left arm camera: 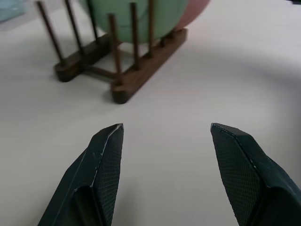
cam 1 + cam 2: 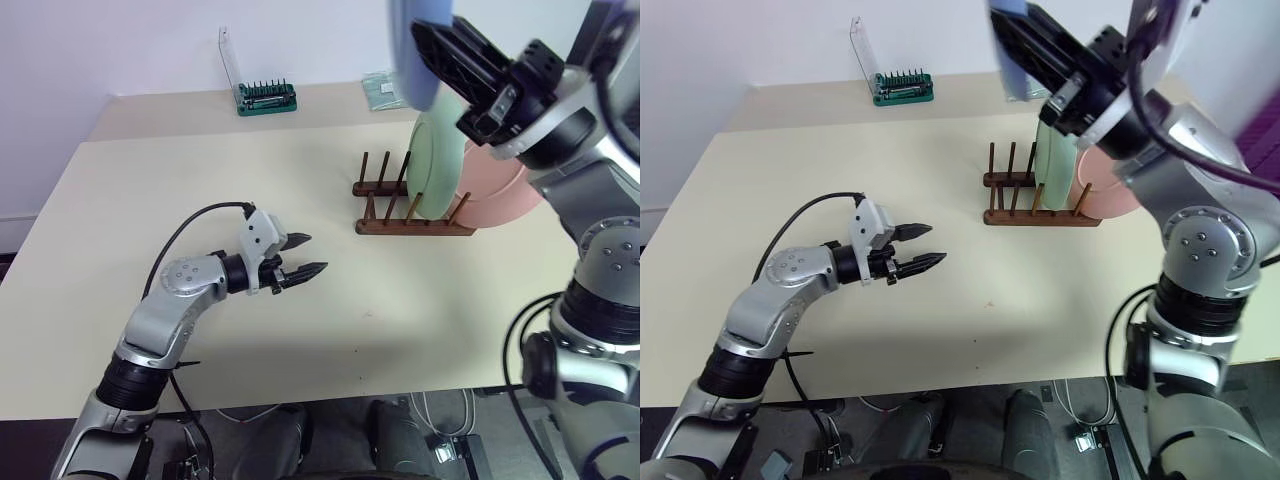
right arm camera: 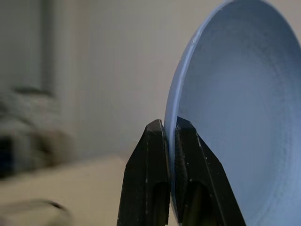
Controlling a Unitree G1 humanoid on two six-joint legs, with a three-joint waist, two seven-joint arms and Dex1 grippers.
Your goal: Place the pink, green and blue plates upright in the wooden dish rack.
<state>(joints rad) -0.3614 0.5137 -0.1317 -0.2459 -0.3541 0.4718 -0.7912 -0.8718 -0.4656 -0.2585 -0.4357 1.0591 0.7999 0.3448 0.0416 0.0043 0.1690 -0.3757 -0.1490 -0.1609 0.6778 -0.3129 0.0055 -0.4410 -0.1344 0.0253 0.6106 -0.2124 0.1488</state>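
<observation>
Already, the right claw (image 3: 169,141) is clamping the blue plate (image 3: 230,117) by its rim, high above the rack (image 2: 412,226).
Below that claw, the rack is holding the green plate (image 2: 438,165) upright with the pink plate (image 2: 500,195) just behind it; left slots are standing free. A thin rim grip is risking a slip, or the blue plate knocking the green one. The left claw (image 2: 300,255) is hovering apart, empty, over the surface (image 2: 150,190).

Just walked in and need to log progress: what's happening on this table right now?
The robot is loading plates into the wooden dish rack. The green plate and pink plate already stand upright in it. The right gripper is pinching the rim of the blue plate, held up in the air above the rack. The left gripper hovers open over the table, holding nothing.
</observation>
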